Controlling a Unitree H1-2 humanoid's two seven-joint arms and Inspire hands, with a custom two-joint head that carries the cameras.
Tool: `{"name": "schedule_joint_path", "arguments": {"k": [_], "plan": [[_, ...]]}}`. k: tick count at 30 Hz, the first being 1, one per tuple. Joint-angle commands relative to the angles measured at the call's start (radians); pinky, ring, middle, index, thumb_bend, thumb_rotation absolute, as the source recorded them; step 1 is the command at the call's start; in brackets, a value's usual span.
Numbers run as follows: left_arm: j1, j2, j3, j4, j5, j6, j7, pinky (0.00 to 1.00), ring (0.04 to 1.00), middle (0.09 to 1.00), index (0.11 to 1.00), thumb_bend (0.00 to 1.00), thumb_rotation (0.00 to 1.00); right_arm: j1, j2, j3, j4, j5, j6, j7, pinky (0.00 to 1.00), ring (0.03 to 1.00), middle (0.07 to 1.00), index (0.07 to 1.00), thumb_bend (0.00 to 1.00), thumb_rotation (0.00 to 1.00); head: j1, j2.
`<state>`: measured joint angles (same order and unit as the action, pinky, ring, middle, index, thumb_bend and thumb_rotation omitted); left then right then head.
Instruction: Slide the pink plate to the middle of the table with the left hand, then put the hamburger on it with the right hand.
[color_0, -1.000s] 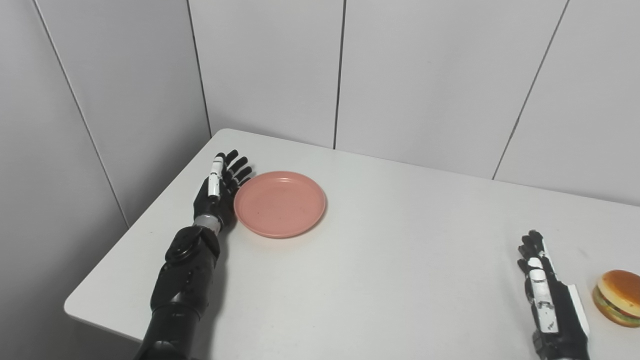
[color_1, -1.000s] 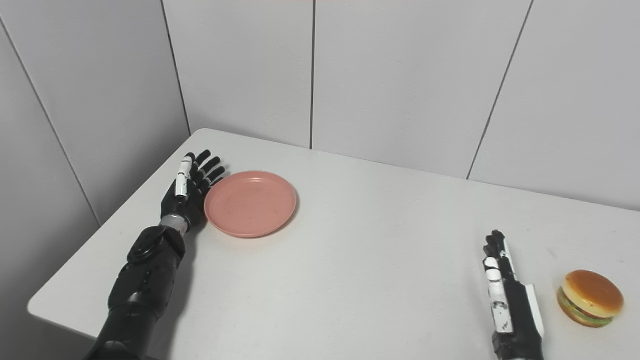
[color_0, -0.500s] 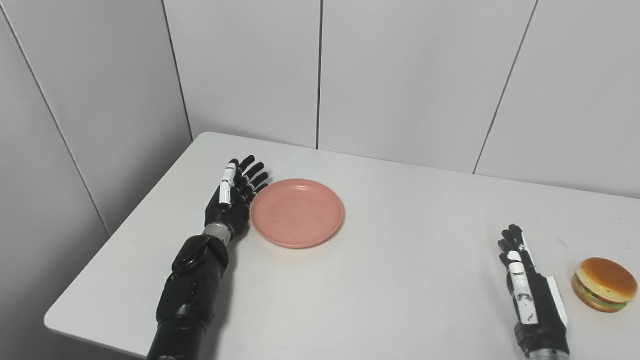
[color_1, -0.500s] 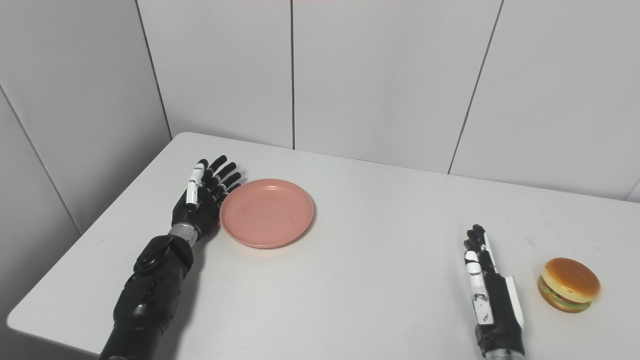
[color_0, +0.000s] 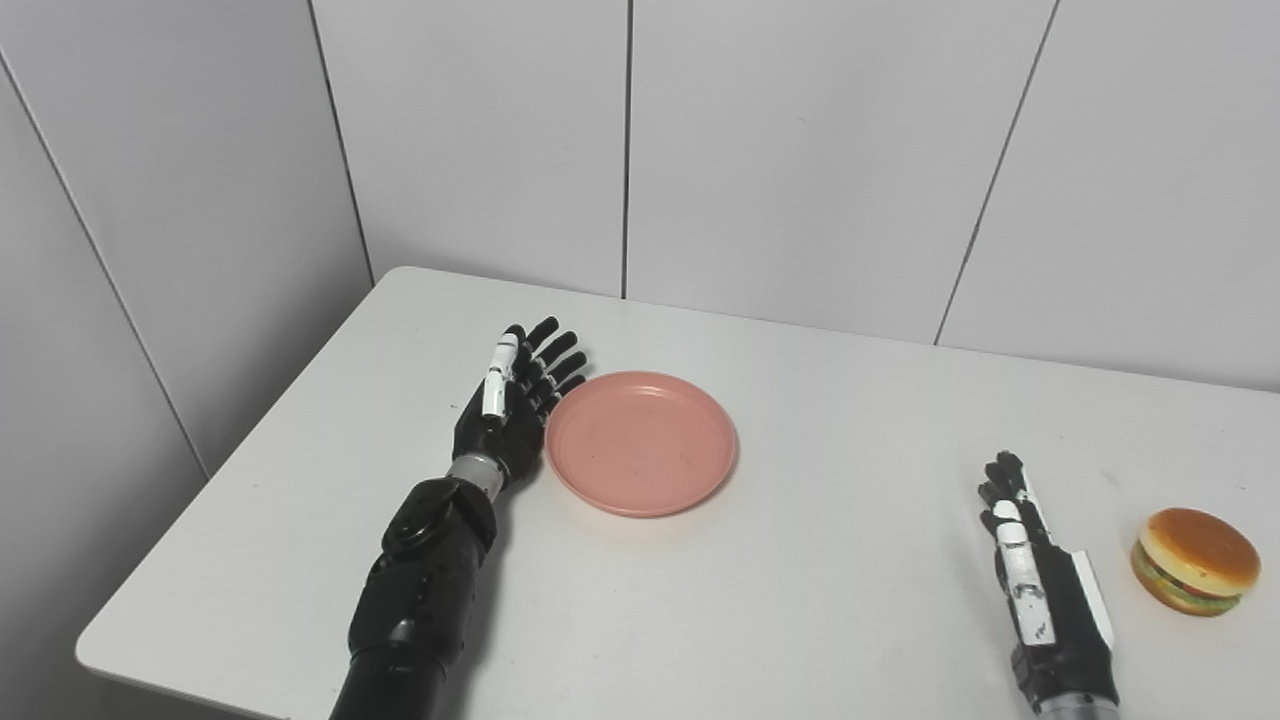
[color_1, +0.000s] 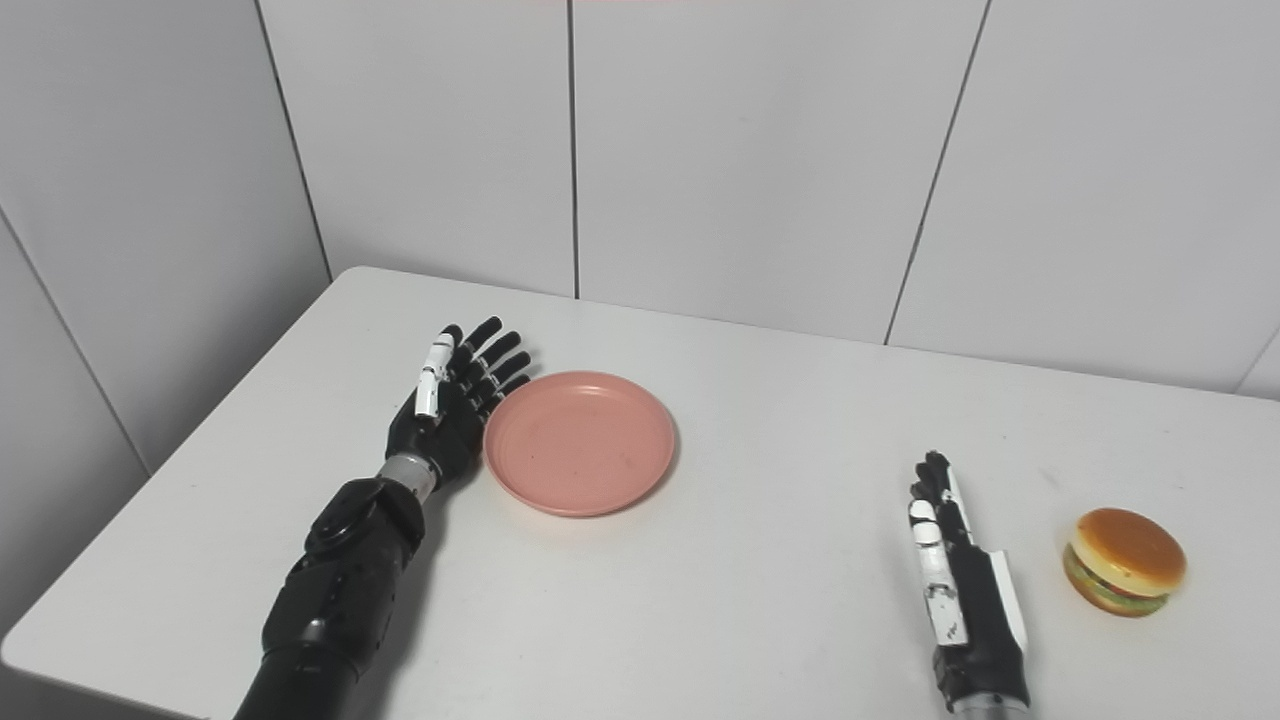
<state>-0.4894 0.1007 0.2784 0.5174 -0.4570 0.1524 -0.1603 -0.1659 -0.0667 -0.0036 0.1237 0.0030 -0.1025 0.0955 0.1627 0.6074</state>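
left hand (color_0: 510, 405) against the pink plate (color_0: 641, 442), now nearer the table's middle

left eye view: compared with a second ago the plate and left hand sit further from the white table's (color_0: 780, 600) left corner, though the camera has shifted too; fingers straight and spread, edge-on at the plate's left rim, grasping nothing.
right eye view: the right hand (color_1: 958, 585) is held on edge, fingers extended and empty, near the hamburger (color_1: 1124, 560) at the table's right, apart from it; its wrist is cut off by the bottom edge.
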Motion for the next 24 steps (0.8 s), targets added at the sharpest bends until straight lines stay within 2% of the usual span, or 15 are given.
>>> {"name": "schedule_joint_path", "arguments": {"k": [1, 13, 18, 24], "plan": [[0.032, -0.024, -0.016, -0.003, -0.001, 0.074, 0.013, 0.89, 0.871, 0.878, 0.876, 0.34, 1.00, 0.040, 0.024, 0.006, 0.021, 0.005, 0.010, -0.015, 1.00, 0.970, 0.971, 0.978, 0.27, 1.00, -0.006, 0.002], [0.098, -0.080, -0.112, -0.145, 0.011, 0.152, -0.017, 0.90, 0.889, 0.893, 0.884, 0.34, 1.00, 0.044, 0.041, 0.016, -0.007, -0.018, 0.043, -0.041, 1.00, 0.964, 0.969, 0.980, 0.28, 1.00, -0.055, 0.020], [0.127, -0.098, -0.160, -0.201, 0.013, 0.178, -0.031, 0.90, 0.890, 0.899, 0.894, 0.33, 1.00, 0.048, 0.050, 0.017, -0.024, -0.010, 0.051, -0.046, 0.97, 0.955, 0.969, 0.978, 0.26, 1.00, -0.084, 0.031], [0.161, -0.126, -0.207, -0.270, 0.016, 0.203, -0.041, 0.86, 0.867, 0.877, 0.873, 0.34, 1.00, 0.052, 0.053, 0.023, -0.042, -0.011, 0.062, -0.045, 0.97, 0.955, 0.975, 0.985, 0.24, 1.00, -0.110, 0.040]]}}
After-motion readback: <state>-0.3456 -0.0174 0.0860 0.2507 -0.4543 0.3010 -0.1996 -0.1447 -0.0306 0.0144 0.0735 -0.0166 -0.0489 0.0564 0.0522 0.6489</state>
